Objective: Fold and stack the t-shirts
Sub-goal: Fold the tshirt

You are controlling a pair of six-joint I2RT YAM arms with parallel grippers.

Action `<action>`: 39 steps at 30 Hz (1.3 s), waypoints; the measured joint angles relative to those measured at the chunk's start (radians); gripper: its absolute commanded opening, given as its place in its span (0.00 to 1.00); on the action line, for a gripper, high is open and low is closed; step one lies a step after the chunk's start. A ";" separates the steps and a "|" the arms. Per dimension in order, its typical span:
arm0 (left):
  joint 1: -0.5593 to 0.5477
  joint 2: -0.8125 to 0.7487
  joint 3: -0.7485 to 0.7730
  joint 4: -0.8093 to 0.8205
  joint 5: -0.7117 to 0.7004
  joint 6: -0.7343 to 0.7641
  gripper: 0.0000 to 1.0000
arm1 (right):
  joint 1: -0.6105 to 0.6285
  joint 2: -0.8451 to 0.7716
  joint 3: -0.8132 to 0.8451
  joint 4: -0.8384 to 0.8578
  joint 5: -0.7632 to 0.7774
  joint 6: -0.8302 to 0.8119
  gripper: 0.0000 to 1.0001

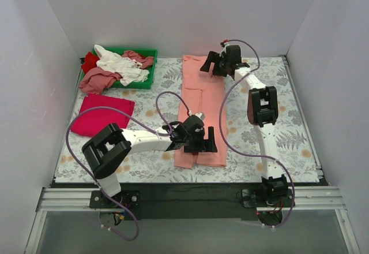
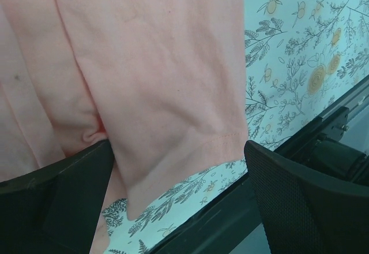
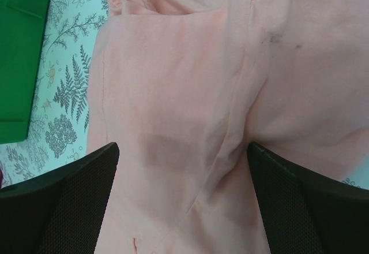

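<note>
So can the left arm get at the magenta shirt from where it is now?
Probably yes. The magenta shirt lies flat and uncovered close beside the left arm. The left claw is open over the pink trousers, holding nothing, so it looks free to swing across.

On the leaf-printed table (image 1: 300,144), a salmon-pink pair of trousers (image 1: 199,101) laid as a long strip down the middle from far edge toward near edge. A folded magenta-red t-shirt (image 1: 101,115) by the left edge and a green tray (image 1: 147,51) in the far-left corner.
</note>
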 measured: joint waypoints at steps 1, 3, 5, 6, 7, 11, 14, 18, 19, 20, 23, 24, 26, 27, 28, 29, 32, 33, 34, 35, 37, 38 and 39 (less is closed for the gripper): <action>0.000 -0.006 0.000 -0.006 -0.008 0.005 0.93 | -0.001 -0.002 0.000 0.000 -0.002 0.001 0.98; 0.000 -0.032 0.000 -0.027 -0.031 0.018 0.94 | -0.003 -0.035 -0.040 -0.006 0.000 -0.004 0.98; 0.000 -0.086 -0.001 -0.049 -0.058 0.030 0.94 | -0.006 -0.101 -0.108 -0.026 0.008 -0.011 0.98; 0.000 -0.114 -0.003 -0.055 -0.068 0.034 0.94 | -0.006 -0.137 -0.141 -0.040 0.012 -0.016 0.98; 0.000 -0.168 -0.016 -0.053 -0.076 0.038 0.94 | -0.006 -0.190 -0.183 -0.047 0.023 -0.023 0.98; 0.000 -0.370 -0.108 -0.056 -0.107 0.038 0.94 | -0.005 -0.436 -0.355 -0.082 0.063 -0.053 0.98; 0.000 -0.518 -0.201 -0.090 -0.160 0.014 0.94 | -0.004 -0.669 -0.521 -0.064 0.105 -0.072 0.98; 0.001 -0.617 -0.294 -0.207 -0.276 -0.074 0.94 | 0.007 -0.964 -0.861 -0.035 0.158 -0.071 0.98; 0.002 -0.624 -0.316 -0.236 -0.303 -0.099 0.94 | 0.016 -1.033 -0.960 -0.042 0.173 -0.070 0.98; 0.004 -0.629 -0.339 -0.263 -0.323 -0.121 0.94 | 0.026 -1.091 -1.064 -0.040 0.187 -0.068 0.98; 0.009 -0.653 -0.417 -0.307 -0.360 -0.172 0.91 | 0.103 -1.207 -1.334 -0.079 0.216 -0.039 0.98; 0.010 -0.662 -0.436 -0.316 -0.366 -0.183 0.89 | 0.135 -1.234 -1.413 -0.089 0.222 -0.025 0.97; 0.011 -0.673 -0.461 -0.327 -0.376 -0.195 0.82 | 0.196 -1.274 -1.522 -0.137 0.224 -0.011 0.95; 0.011 -0.676 -0.468 -0.326 -0.377 -0.197 0.77 | 0.218 -1.294 -1.557 -0.157 0.225 -0.003 0.95; 0.013 -0.677 -0.471 -0.319 -0.378 -0.200 0.75 | 0.235 -1.323 -1.594 -0.166 0.225 0.006 0.93; 0.013 -0.676 -0.474 -0.310 -0.378 -0.200 0.72 | 0.249 -1.356 -1.619 -0.184 0.229 0.015 0.92; 0.015 -0.658 -0.482 -0.269 -0.372 -0.201 0.63 | 0.296 -1.455 -1.681 -0.196 0.235 0.051 0.78; 0.015 -0.643 -0.482 -0.254 -0.368 -0.201 0.59 | 0.309 -1.479 -1.695 -0.199 0.235 0.064 0.75; 0.015 -0.626 -0.483 -0.240 -0.364 -0.202 0.58 | 0.320 -1.497 -1.708 -0.199 0.235 0.080 0.73; 0.015 -0.610 -0.483 -0.230 -0.360 -0.203 0.55 | 0.332 -1.516 -1.724 -0.199 0.231 0.090 0.72; 0.015 -0.579 -0.486 -0.210 -0.354 -0.207 0.49 | 0.351 -1.541 -1.759 -0.200 0.225 0.114 0.68; 0.015 -0.570 -0.491 -0.198 -0.352 -0.208 0.46 | 0.359 -1.549 -1.774 -0.201 0.223 0.126 0.67; 0.015 -0.567 -0.492 -0.189 -0.349 -0.208 0.41 | 0.365 -1.552 -1.788 -0.204 0.220 0.136 0.66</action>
